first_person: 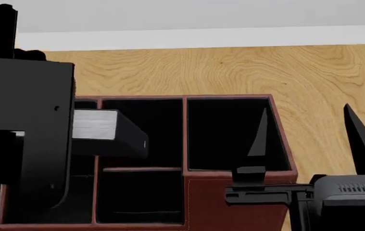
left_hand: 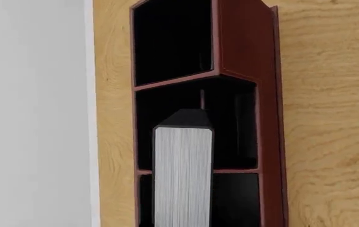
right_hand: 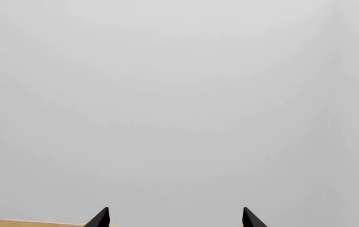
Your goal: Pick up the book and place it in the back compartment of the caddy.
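Small flat rectangular book (left_hand: 183, 175) with pale grey ribbed page edge and black cover, held above dark red leather-look caddy (first_person: 233, 202) with black lining and thin dividers. In head view, book (first_person: 102, 130) juts out level from bulky black left gripper (first_person: 31, 139), reaching over the caddy's left cells; clamped on the book, fingertips themselves hidden. In left wrist view, book end hangs over a middle cell, crossing the red divider below it; not resting on the lining as far as visible. Small wide back compartment (first_person: 86, 103) at caddy's far left corner, mostly covered by gripper and book. Large square cell on the right open, black right gripper (first_person: 310, 139) poised at the caddy's near right corner, pointed fingers (first_person: 259, 132) spread apart, holding nothing. Light wooden tabletop (first_person: 233, 67) bare beyond caddy's far rim and to its right; pale wall (right_hand: 179, 94) behind.
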Tool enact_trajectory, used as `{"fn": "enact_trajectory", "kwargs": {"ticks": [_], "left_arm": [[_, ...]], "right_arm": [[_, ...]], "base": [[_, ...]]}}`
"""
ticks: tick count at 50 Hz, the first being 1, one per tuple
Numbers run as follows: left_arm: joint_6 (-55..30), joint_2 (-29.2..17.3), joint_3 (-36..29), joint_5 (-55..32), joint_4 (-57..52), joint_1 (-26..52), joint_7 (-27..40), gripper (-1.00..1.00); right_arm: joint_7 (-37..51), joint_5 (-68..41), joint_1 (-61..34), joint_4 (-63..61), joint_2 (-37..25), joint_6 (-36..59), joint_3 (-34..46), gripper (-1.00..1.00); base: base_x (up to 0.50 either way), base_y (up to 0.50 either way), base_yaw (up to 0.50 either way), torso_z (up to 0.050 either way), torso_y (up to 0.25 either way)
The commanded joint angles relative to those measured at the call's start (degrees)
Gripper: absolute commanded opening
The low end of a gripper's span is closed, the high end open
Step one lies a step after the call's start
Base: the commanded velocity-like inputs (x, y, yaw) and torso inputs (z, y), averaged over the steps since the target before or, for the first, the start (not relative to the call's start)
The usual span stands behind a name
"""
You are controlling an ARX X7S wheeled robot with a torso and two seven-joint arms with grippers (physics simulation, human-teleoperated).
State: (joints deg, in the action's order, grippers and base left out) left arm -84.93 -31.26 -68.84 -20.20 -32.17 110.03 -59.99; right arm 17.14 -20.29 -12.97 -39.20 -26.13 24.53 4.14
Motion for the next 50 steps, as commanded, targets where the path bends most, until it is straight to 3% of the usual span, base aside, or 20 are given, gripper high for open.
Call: {"fn": "enact_trajectory", "kwargs": {"ticks": [1, 20, 31, 41, 50], "left_arm": [[-2.25, 4.35, -2.97, 3.76, 3.47, 7.03, 0.73, -1.00], [-3.97, 6.24, -4.26, -0.74, 4.52, 2.58, 4.65, -1.00], [-4.71, 7.37, -1.39, -3.28, 5.11, 0.86, 6.69, -1.00], [-4.81, 8.76, -2.25, -11.43, 7.23, 0.02, 15.33, -1.00], [-4.28, 9.52, -2.79, -13.07, 8.43, -0.19, 18.25, -1.00]], "right_arm": [[-0.09, -1.24, 1.17, -1.37, -0.34, -0.93, -1.34, 1.00], [0.10, -2.38, 2.01, -2.49, -0.64, -1.57, -2.40, 1.00], [-0.02, -2.45, 1.47, -1.76, -0.56, -1.67, -1.86, 1.00], [-0.16, -2.76, 1.78, -1.43, -0.55, -2.33, -2.03, 1.00], [0.04, -2.99, 1.78, -1.81, -0.67, -2.20, -2.00, 1.00]], "base": [[0.00, 0.00, 0.00, 0.000, 0.000], [0.00, 0.00, 0.00, 0.000, 0.001], [0.00, 0.00, 0.00, 0.000, 0.002], [0.00, 0.00, 0.00, 0.000, 0.001], [0.00, 0.00, 0.00, 0.000, 0.001]]}}
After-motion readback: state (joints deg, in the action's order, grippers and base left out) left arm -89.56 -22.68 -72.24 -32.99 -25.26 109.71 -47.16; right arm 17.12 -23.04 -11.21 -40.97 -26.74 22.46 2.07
